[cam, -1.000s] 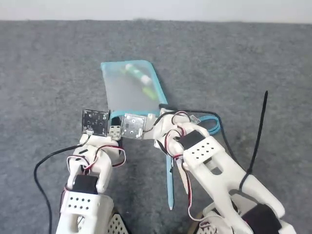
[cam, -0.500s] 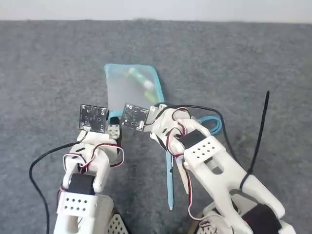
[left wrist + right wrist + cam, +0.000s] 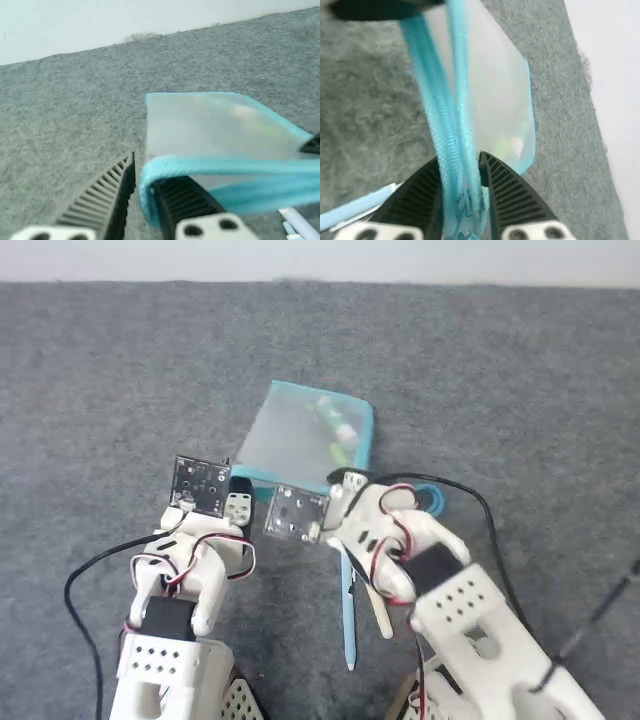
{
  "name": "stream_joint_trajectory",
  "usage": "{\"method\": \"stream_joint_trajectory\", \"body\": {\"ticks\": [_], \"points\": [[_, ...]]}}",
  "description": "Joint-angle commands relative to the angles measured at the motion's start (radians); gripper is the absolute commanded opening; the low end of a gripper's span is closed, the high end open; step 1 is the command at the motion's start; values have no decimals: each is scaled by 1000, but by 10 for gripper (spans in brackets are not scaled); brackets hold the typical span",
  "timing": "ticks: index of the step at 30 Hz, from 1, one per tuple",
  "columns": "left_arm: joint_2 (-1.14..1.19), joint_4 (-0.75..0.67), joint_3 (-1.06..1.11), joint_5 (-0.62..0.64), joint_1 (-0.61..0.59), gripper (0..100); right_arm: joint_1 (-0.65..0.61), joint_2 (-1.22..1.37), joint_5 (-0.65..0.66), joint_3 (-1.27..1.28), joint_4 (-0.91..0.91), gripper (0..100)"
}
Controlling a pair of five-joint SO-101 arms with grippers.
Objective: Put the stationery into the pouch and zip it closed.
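Pens nearest the arm bases: slim light blue pen (image 3: 348, 625) and white stick-shaped item (image 3: 380, 608) lie close together on grey carpet (image 3: 110, 370).

Left gripper (image 3: 148, 172): jaws narrowly apart. Teal-edged corner of translucent plastic pouch (image 3: 295, 435) sits between them against one finger, with a sliver of carpet visible by the other.

Right gripper (image 3: 461, 167): clamped on pouch's teal zip band, at the other end of the near edge.

Pouch extends away beyond both grippers. Green-and-white stationery (image 3: 338, 425) inside, toward its right side.
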Motion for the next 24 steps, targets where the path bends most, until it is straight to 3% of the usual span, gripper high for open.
{"method": "stream_joint_trajectory", "body": {"ticks": [1, 7, 14, 21, 24], "points": [[12, -25, -5, -14, -3, 133, -41, -127, 15, -11, 76, 6], [11, 2, 12, -34, 68, 139, -51, -147, 15, -5, 93, 6], [11, 2, 36, -153, 153, 6, -45, -145, 15, -5, 93, 6], [5, 0, 31, -106, 144, 9, -33, -143, -2, -5, 108, 7], [11, -40, 30, -28, 95, 9, 7, -145, -98, -14, 160, 18]]}}
